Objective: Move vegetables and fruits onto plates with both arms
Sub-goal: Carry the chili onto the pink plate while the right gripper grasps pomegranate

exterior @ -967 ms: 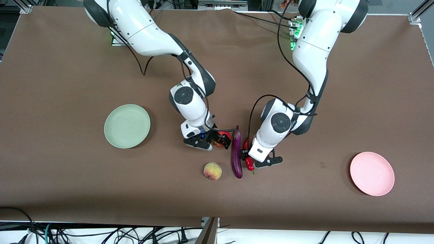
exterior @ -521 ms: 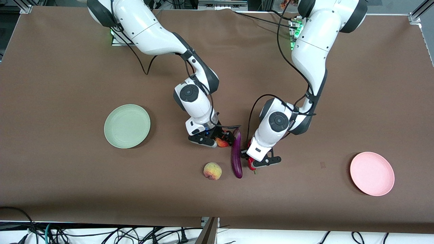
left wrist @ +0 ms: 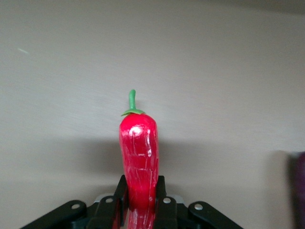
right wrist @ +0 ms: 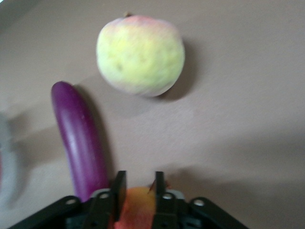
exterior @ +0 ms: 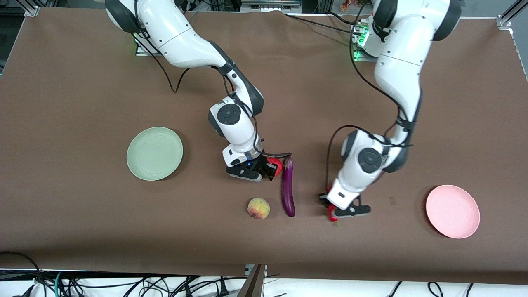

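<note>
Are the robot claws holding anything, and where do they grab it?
Yes. The left claw pinches the red chili pepper around its middle. The right claw is still closing at the round red fruit, without holding it.

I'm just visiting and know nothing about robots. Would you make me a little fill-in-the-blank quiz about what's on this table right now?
1. The left gripper is shut on the red ____.
2. The right gripper is still closing at the pomegranate, which sits beside the purple ____.
3. The peach lies on the ____, not on a plate.
4. The green plate and the ____ plate both hold nothing yet.

Missing words: chili pepper; eggplant; table; pink
</note>
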Controlling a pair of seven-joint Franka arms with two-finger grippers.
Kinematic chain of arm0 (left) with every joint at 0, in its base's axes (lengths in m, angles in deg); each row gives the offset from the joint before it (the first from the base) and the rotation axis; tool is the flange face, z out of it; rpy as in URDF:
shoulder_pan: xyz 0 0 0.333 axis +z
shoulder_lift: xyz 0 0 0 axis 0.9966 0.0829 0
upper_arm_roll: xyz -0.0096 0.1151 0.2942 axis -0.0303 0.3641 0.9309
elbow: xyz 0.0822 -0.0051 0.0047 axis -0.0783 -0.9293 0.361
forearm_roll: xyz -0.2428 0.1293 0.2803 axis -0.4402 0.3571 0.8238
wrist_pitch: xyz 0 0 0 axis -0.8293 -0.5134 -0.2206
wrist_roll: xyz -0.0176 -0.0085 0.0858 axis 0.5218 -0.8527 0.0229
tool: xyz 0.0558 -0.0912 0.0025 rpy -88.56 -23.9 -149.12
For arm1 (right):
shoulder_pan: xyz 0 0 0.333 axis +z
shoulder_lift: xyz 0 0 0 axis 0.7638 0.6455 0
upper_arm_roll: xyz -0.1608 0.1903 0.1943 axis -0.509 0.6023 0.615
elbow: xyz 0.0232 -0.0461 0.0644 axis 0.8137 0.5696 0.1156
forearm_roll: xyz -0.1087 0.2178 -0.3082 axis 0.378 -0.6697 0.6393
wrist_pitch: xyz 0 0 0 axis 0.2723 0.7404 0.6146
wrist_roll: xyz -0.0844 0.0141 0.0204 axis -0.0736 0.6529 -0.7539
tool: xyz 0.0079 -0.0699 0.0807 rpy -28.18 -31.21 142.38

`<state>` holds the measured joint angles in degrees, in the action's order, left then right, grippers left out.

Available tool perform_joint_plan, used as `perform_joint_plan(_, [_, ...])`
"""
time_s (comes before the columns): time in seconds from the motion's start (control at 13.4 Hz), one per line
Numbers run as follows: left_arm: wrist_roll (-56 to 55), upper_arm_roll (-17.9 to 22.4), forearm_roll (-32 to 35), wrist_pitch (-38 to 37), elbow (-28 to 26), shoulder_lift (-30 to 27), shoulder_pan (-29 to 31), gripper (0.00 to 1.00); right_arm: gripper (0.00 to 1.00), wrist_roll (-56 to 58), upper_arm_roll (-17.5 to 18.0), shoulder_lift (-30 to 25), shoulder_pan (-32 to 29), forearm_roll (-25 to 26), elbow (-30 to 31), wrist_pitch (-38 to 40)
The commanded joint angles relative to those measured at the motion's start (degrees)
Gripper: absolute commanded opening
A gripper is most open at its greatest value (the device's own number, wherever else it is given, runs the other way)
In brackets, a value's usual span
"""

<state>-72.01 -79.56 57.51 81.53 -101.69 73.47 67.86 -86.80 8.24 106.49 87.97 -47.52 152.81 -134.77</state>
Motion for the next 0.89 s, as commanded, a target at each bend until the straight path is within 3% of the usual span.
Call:
perform_joint_plan(0.0, [11.5,-0.72,0.9,-10.74,2.33,-2.56,5.67,0.0,0.14,2.51,0.36,-2.75,-2.74,0.57,-0.32,6.1])
perform_joint_plan(0.15, [18.8,-0.55,0.99,-18.14,3.48,-4.49,9.19,0.0,0.14,3.66,0.45,-3.11,-3.02,0.21,-0.33,7.35])
perform_joint_plan(0.3, [27.59,0.06,0.9,-20.1,3.49,-5.2,12.79,0.0,0.16,3.66,0.54,-3.11,-3.1,0.21,-0.33,7.61])
perform_joint_plan(0.37, [32.59,0.68,0.73,-20.1,3.49,-5.2,15.08,0.0,0.27,3.4,0.63,-3.11,-3.1,0.04,-0.41,7.7])
perform_joint_plan(0.45, [38.21,0.6,0.55,-19.76,3.57,-4.76,17.88,0.0,0.84,2.7,0.72,-3.11,-2.84,-0.83,-0.41,7.7])
perform_joint_plan(0.52, [43.14,0.6,-0.06,-19.4,3.66,-4.24,19.91,0.0,1.0,1.65,0.72,-3.11,-2.49,-3.54,-0.41,7.7])
perform_joint_plan(0.82, [58.28,0.33,-0.24,-11.86,4.19,-1.69,25.9,0.0,1.0,-4.84,0.28,-3.46,0.23,-4.63,-0.41,13.39])
